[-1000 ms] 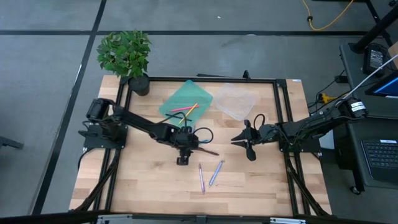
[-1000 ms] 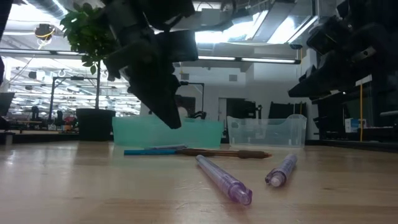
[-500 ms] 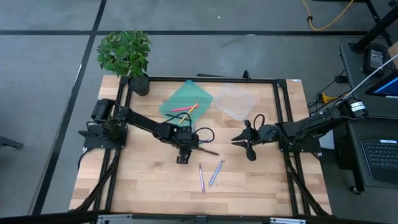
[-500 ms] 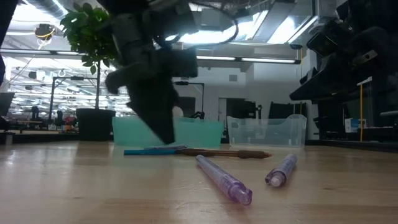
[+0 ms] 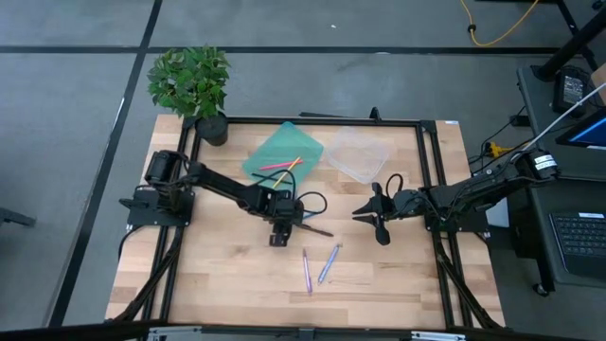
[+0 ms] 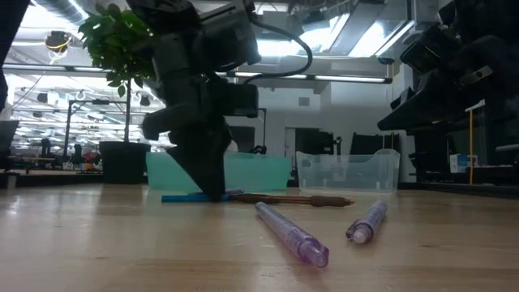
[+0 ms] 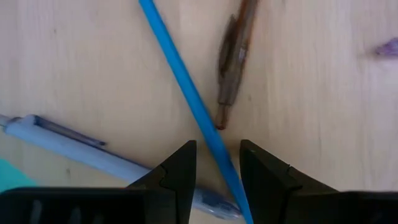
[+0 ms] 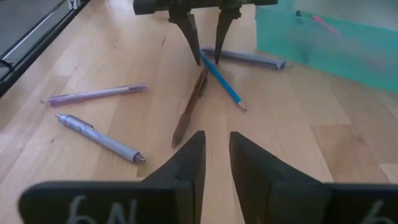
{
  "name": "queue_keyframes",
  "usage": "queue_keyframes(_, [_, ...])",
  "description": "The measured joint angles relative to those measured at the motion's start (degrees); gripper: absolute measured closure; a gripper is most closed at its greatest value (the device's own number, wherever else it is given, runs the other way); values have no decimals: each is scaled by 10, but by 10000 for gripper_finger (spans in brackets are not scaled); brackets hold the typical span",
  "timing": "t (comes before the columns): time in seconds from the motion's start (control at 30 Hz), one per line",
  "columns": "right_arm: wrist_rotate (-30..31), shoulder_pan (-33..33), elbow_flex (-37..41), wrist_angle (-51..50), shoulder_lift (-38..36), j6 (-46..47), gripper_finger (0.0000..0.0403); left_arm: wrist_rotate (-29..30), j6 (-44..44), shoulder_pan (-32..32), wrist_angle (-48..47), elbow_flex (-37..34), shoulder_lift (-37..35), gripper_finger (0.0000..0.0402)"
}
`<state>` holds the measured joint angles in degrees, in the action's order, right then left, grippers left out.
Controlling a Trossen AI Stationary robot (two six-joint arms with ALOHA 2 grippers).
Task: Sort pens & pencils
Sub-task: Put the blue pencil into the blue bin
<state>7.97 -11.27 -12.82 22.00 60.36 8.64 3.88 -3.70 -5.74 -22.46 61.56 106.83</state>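
Straddling the blue pencil (image 7: pixel 186 102), the left gripper (image 7: pixel 214 163) stood tip-down on the table (image 5: pixel 218 275) just in front of the green tray (image 5: pixel 284 147), its fingers parted narrowly with the thin shaft running between them and nothing yet clamped. From the right wrist view those two fingertips (image 8: pixel 190 37) bracketed the pencil's upper end.

Just beside the blue pencil lay a light-blue pen (image 7: pixel 74 146), crossing under it near the fingers, and a brown pen (image 8: pixel 191 106) angled off from it, its end almost touching the blue shaft. To do this pick well, I judged the fingers should close squarely across the blue pencil alone, low enough to trap the shaft against the wood, without pinching the pen beneath it or nudging the brown pen. A straight lift would then keep it from rolling out.

Inside the green tray rested a pink pencil (image 5: pixel 275 166) and a yellow one (image 5: pixel 290 167). Nearer the front edge lay two lavender pens (image 5: pixel 307 268), close together.

Further right sat a clear tray (image 5: pixel 358 153), and in front of it the right gripper (image 8: pixel 214 149) hovered idle above the table, fingers only slightly apart and holding nothing.
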Motion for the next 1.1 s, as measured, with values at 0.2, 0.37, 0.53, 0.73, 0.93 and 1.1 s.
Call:
queue_keyframes(0.2, [0,0,0,0,0,-1,328,5,0,7,18,-1,2,287])
queue_keyframes(0.37, [0,0,0,0,0,-2,328,4,4,11,21,-1,2,287])
queue_keyframes(0.53, [0,0,0,0,0,-3,328,3,4,11,25,-1,2,287])
queue_keyframes(0.73, [0,0,0,0,0,-3,328,0,-19,11,13,-1,2,294])
queue_keyframes(0.93, [0,0,0,0,0,-3,328,-4,-38,10,-5,0,1,334])
queue_keyframes(1.1, [0,0,0,0,0,-3,328,-6,-39,7,-7,-1,1,373])
